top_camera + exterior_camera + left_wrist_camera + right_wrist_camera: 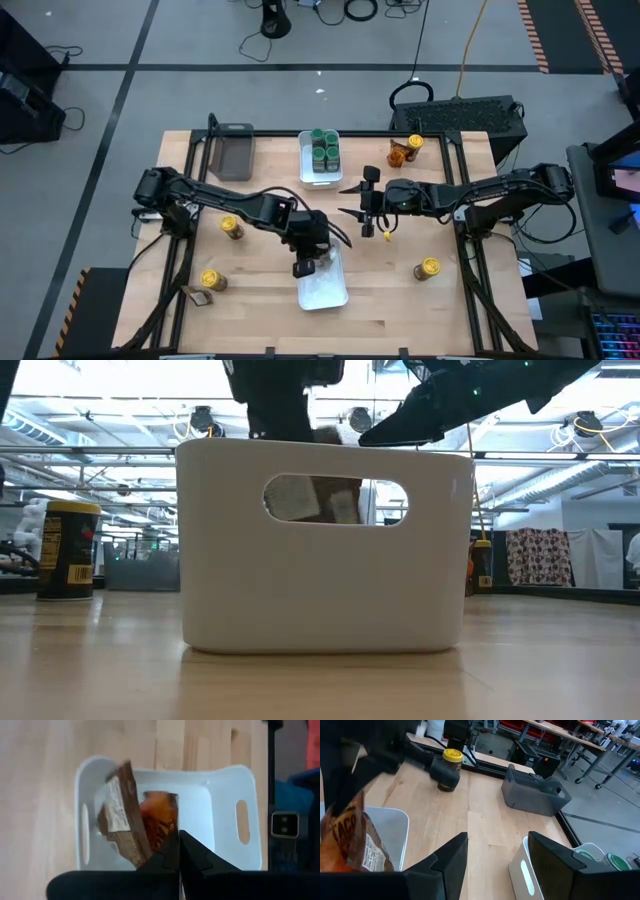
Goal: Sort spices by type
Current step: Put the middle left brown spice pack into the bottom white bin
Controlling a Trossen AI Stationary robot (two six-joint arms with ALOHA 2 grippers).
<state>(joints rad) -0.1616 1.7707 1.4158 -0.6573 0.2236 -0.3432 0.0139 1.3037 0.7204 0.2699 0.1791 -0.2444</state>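
Pinching a small brown-orange foil spice packet [157, 827] between its pressed-together fingers, the left gripper [303, 265] hangs over the near white rectangular plastic bin [330, 292], at that bin's far end. The left wrist view shows the packet dangling from the fingertips above the bin's floor, with a second brown packet with a pale label [120, 815] just beside it; whether that one is also gripped or rests in the bin cannot be told. Through the bin's handle slot in the low view, both packets [325, 500] show inside the walls.

Just beyond, the right gripper [358, 209] hovers above bare wooden tabletop [260, 310] with its fingers spread and nothing between them, between the two bins.

Farther out, the second white bin [304, 160] stands near the table's far edge, holding a cluster of green-lidded jars [324, 146]. A dark grey plastic tray [231, 151] lies to its left. Yellow-lidded jars are scattered: one by the left arm [232, 227], one at the near left [210, 279] with another brown packet [198, 297] just beside it, one at the near right [428, 268], and one at the far right [414, 145] next to an amber-orange foil packet.
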